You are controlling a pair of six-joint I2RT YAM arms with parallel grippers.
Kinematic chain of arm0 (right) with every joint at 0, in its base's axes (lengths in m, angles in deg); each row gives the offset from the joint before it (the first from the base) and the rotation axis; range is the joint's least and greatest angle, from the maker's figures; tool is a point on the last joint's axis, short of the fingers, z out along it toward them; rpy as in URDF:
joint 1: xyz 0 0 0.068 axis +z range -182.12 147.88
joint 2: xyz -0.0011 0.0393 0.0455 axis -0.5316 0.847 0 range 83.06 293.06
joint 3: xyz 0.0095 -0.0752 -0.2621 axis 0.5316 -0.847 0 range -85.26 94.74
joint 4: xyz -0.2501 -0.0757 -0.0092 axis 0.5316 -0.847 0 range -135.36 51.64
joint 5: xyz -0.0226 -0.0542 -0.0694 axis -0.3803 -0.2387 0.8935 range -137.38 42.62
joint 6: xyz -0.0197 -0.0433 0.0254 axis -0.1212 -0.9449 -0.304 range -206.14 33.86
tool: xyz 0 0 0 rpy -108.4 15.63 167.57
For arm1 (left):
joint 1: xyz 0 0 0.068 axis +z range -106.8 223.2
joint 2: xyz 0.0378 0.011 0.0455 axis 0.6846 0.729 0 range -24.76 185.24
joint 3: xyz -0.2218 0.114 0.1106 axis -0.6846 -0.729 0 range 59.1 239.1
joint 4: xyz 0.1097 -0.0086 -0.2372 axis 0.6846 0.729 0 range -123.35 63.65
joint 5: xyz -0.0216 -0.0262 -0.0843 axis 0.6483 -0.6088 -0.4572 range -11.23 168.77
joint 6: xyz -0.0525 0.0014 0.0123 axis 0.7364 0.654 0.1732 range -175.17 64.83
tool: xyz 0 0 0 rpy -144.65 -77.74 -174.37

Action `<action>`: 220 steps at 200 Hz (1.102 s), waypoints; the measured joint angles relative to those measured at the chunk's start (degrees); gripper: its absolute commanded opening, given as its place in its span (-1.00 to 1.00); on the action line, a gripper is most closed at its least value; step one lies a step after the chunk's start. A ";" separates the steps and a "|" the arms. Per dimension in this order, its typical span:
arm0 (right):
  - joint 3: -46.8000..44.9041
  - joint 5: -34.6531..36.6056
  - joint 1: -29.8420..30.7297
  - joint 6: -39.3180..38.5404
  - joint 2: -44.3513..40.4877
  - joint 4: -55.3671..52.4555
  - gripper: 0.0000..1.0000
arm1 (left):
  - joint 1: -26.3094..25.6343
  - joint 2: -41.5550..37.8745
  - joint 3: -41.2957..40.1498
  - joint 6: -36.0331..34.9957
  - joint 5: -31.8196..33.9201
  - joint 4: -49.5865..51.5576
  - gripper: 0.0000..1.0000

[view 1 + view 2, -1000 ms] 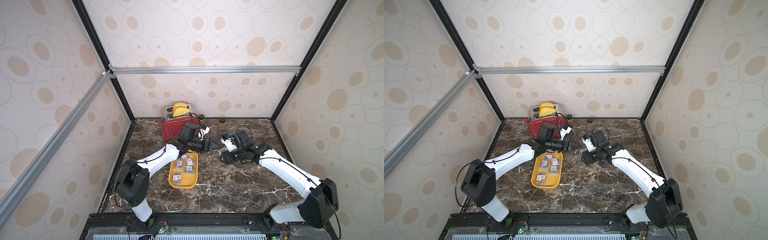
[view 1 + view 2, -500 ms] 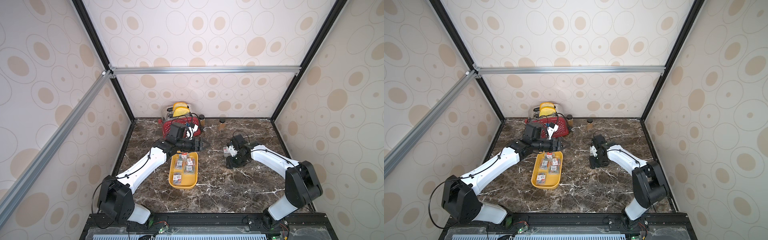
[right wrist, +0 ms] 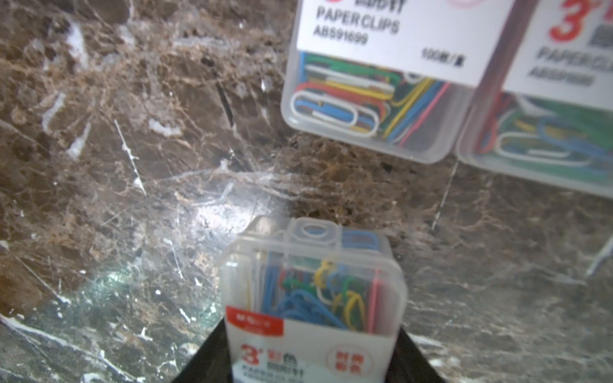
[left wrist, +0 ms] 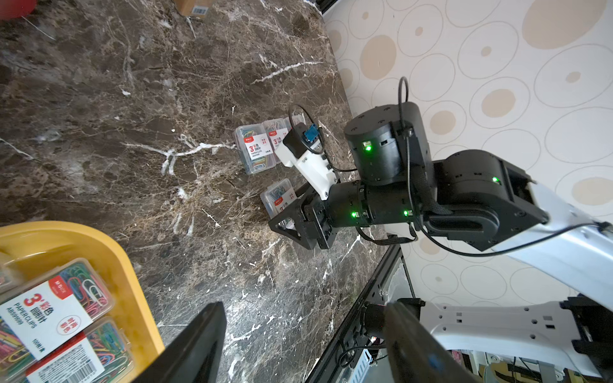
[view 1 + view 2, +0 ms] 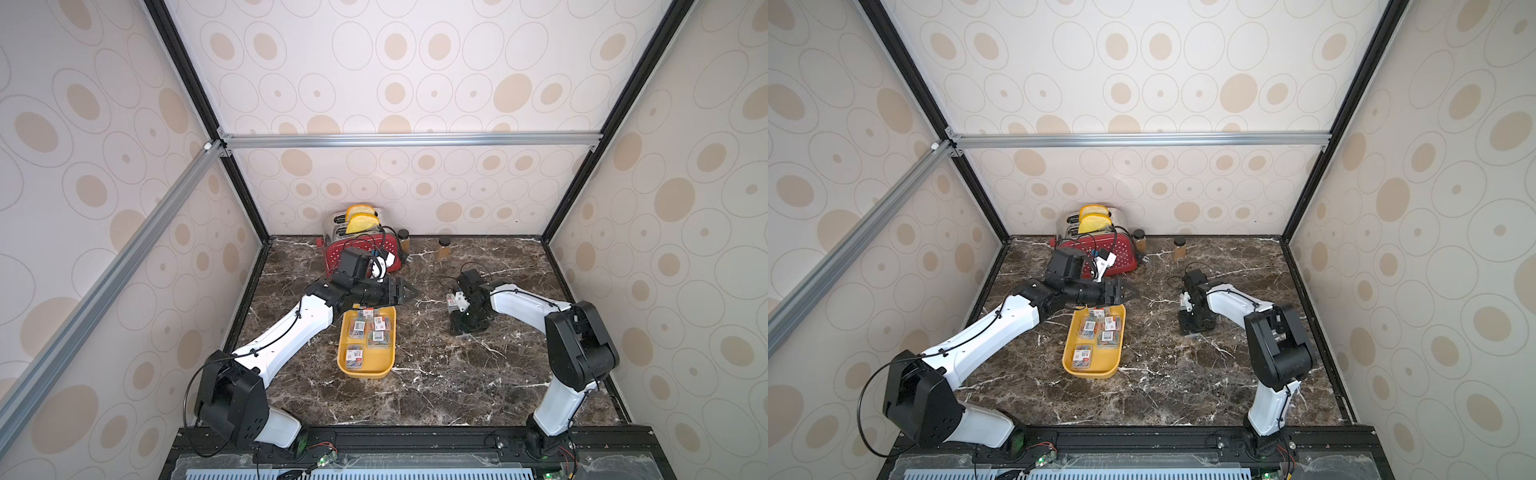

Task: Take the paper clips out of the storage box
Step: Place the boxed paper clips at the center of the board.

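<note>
**Right gripper clamped on one clear case, left gripper wide and empty over the yellow box**

The right gripper (image 3: 311, 359) has its black, angular jaws closed to a middling width on a case of paper clips (image 3: 313, 282). This is a small clear plastic box with rounded corners and a moulded snap tab, filled with blue, yellow, green and pink wire clips under a white-and-red label. The case sits low over the tabletop. Whether it touches the stone cannot be told.

Just beyond it, two more cases (image 3: 374, 83) lie flat side by side on the marble, labels up. They are apart from the held one.

The left gripper (image 5: 409, 293) stands wide open with nothing between its dark fingers (image 4: 199, 345). It hovers above the far end of the storage box (image 5: 365, 372), a shallow, glossy mustard-yellow tray with rounded corners and a raised rim. Several boxed clips (image 5: 376, 332) lie inside it, mostly crowded toward the far end, where the arm hides some of them.

The box rests left of centre on the marble tabletop (image 5: 436, 374), which is dark brown, polished and veined in white. The right gripper works well apart from it, to the right.

Against the back wall stands a red toaster (image 5: 330, 251) with white dots, a chrome top and yellow slices in its slots. Two small amber jars (image 5: 444, 248) with dark lids stand beside it.
</note>
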 measured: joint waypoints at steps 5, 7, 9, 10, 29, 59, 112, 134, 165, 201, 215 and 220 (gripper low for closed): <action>0.04 0.00 -0.04 0.02 0.33 0.13 -0.42 | 0.00 0.00 0.00 -0.04 -0.02 0.07 0.55; 0.07 0.00 -0.07 0.04 0.44 0.17 -0.41 | 0.00 0.00 0.00 -0.07 0.00 0.11 0.55; 0.07 0.02 -0.07 0.04 0.52 0.20 -0.41 | 0.00 0.00 0.00 -0.07 -0.02 0.13 0.55; 0.07 0.04 -0.09 0.04 0.61 0.24 -0.41 | 0.00 0.00 0.00 -0.09 -0.02 0.15 0.55; 0.07 0.46 -0.31 0.44 1.05 0.59 -0.38 | 0.00 0.00 0.00 -0.28 0.00 0.50 0.55; 0.07 0.76 -0.61 1.07 1.29 1.68 -0.19 | 0.00 0.00 0.00 -0.48 -0.02 0.79 0.56; 0.50 0.87 -0.63 1.62 1.88 2.29 0.27 | 0.00 0.00 0.04 -1.14 -0.02 0.85 0.58; 0.63 0.96 -0.63 1.84 1.88 2.27 0.38 | 0.00 0.00 0.04 -1.18 -0.02 0.85 0.57; 0.87 1.31 -0.63 1.95 1.88 2.14 0.42 | 0.00 0.02 0.04 -1.18 -0.04 0.85 0.58; 1.46 1.68 -0.63 1.97 1.88 1.64 0.33 | 0.00 0.02 0.04 -1.18 -0.07 0.83 0.57; 1.95 1.77 -0.63 2.03 1.88 1.62 0.26 | 0.00 0.02 0.04 -1.18 -0.07 0.83 0.57; 2.03 1.79 -0.63 2.16 1.88 1.64 0.22 | 0.00 0.02 0.04 -1.18 -0.07 0.83 0.57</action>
